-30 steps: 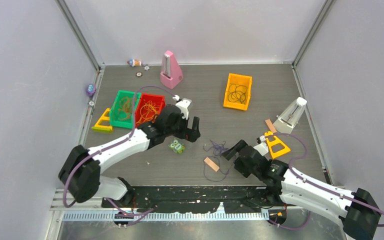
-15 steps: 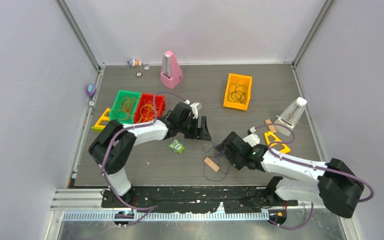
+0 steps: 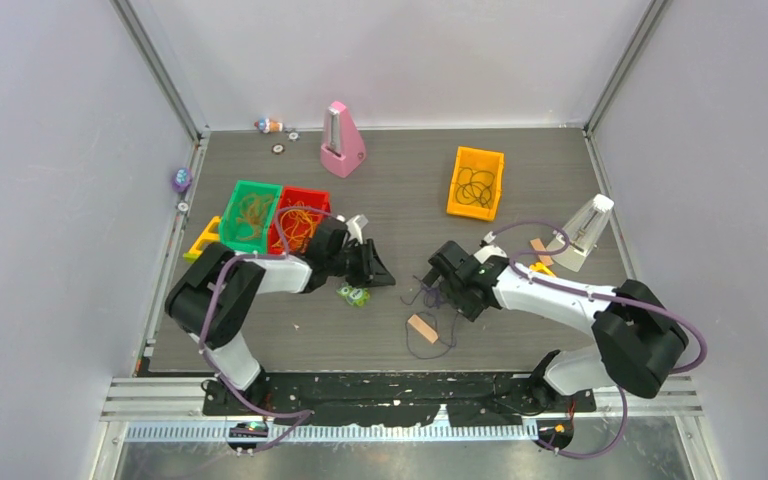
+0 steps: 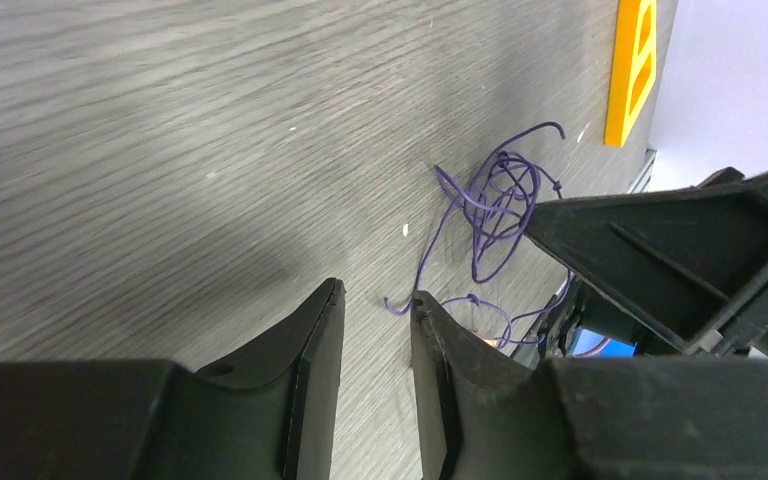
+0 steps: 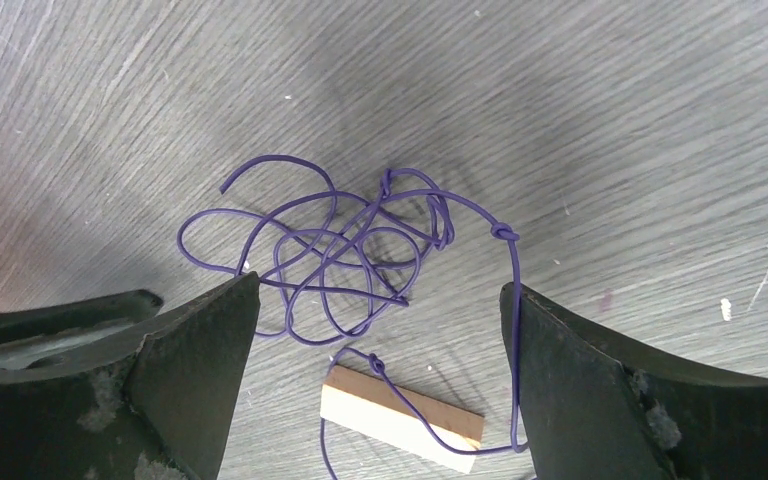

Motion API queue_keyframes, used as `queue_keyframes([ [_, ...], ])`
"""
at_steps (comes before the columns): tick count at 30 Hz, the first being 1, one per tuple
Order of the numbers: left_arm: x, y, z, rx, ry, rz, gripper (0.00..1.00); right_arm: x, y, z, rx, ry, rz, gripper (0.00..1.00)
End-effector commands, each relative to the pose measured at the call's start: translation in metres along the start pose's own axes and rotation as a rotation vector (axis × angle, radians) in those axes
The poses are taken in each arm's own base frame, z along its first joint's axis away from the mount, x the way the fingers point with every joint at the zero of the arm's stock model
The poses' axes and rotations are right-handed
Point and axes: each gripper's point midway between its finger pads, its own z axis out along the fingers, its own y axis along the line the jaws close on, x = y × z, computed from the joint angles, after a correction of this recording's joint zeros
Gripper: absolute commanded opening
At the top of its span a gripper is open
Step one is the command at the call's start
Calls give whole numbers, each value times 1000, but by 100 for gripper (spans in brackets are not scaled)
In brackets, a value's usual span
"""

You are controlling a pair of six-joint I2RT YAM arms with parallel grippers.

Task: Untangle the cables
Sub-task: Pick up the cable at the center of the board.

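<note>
Right end effector [image 5: 375, 288] advanced over knotted purple cables [image 5: 350, 240], spread; left end effector [image 4: 375, 295] narrowed, empty.

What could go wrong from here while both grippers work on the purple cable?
1. The open right gripper straddles the purple cable and the wooden block; closing may pinch the block too.
2. Pulling may tighten the small knots.
3. The left gripper has only the cable's loose end at its fingertips; it could miss.
</note>
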Motion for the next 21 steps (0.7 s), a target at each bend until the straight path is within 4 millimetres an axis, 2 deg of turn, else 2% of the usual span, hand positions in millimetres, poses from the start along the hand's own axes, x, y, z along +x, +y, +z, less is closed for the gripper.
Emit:
queue_keyframes([
  [1, -26, -29, -30, 97, -106, 150, 31, -9, 18, -5, -5, -15, -36, 95],
  [3, -24, -27, -34, 89, -109, 185, 31, -8, 21, -6, -15, -10, -46, 95],
  [11, -22, -40, -46, 162, -165, 247, 30, -14, 30, -14, -158, -40, 21, 95],
  [14, -22, -44, -49, 181, -168, 251, 25, -13, 34, -12, -155, -35, 4, 95],
  [20, -22, -46, -53, 228, -172, 222, 21, -10, 58, -6, -146, -14, -24, 95],
  [21, -24, -45, -54, 229, -180, 219, 21, -9, 53, -4, -106, -9, -36, 95],
])
